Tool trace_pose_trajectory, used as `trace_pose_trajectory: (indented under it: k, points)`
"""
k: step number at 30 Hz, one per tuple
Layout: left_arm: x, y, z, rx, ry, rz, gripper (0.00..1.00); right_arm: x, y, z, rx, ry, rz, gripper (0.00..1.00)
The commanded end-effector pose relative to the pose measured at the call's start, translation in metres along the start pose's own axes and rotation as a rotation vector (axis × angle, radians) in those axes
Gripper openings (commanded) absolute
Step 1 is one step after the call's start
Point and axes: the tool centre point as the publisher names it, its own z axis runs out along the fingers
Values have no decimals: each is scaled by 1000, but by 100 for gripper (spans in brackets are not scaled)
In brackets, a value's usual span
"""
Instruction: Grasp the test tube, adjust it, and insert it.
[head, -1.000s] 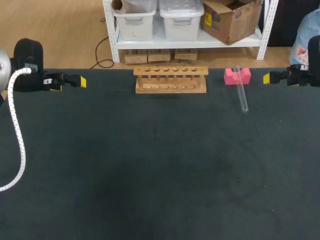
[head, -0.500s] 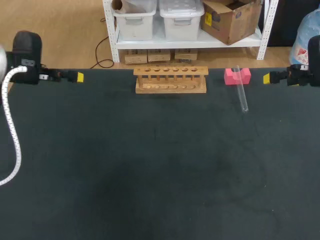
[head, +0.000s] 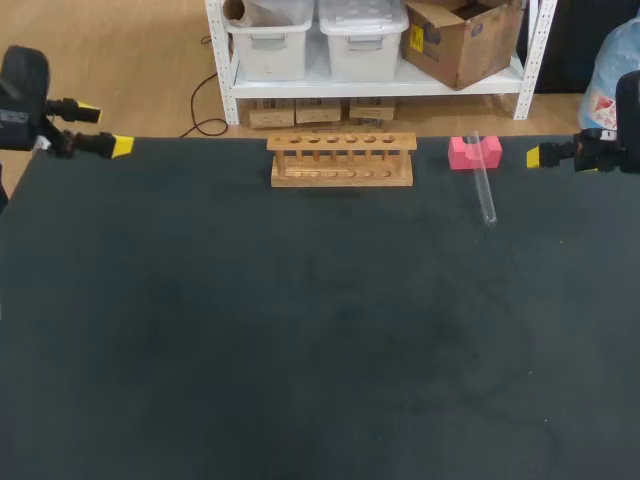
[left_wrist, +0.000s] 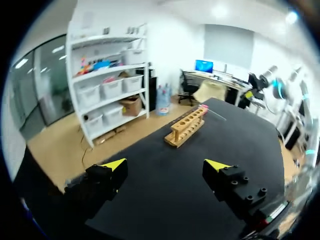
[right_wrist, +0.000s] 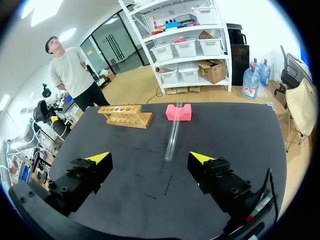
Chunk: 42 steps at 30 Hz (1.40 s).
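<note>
Test tube (head: 484, 185) lies flat on the dark table (head: 300, 350), far end resting in the notch of the pink block (head: 474, 152), the rest running toward the near side. It's right of the wooden rack (head: 342, 160), which stands at the far edge; all rack holes look empty. Your right gripper (head: 540, 155) sits at the far right edge, just beside the block and clear of the tube. In the right wrist view its fingers (right_wrist: 202, 157) are spread wide with nothing between them, and the tube (right_wrist: 172, 137) is ahead, lined up with the gap. Your left gripper (head: 105, 129) is at the far left corner, well apart from the rack, also wide open and holding nothing, with the rack (left_wrist: 188, 126) far ahead.
</note>
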Motion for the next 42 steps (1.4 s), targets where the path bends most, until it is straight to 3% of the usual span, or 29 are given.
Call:
trace_pose_trajectory:
  k: [1, 12, 20, 27, 42]
  points:
    - [4, 19, 21, 347, -149, 179, 100, 0, 1, -2, 6, 0, 0, 100]
    - [1, 35, 77, 430, -203, 274, 100, 0, 1, -2, 6, 0, 0, 100]
    - [-12, 30, 104, 453, -215, 260, 100, 0, 1, -2, 6, 0, 0, 100]
    - [-16, 17, 114, 463, -211, 247, 100, 0, 1, -2, 6, 0, 0, 100]
    - [-19, 9, 114, 428, -212, 230, 100, 0, 1, -2, 6, 0, 0, 100]
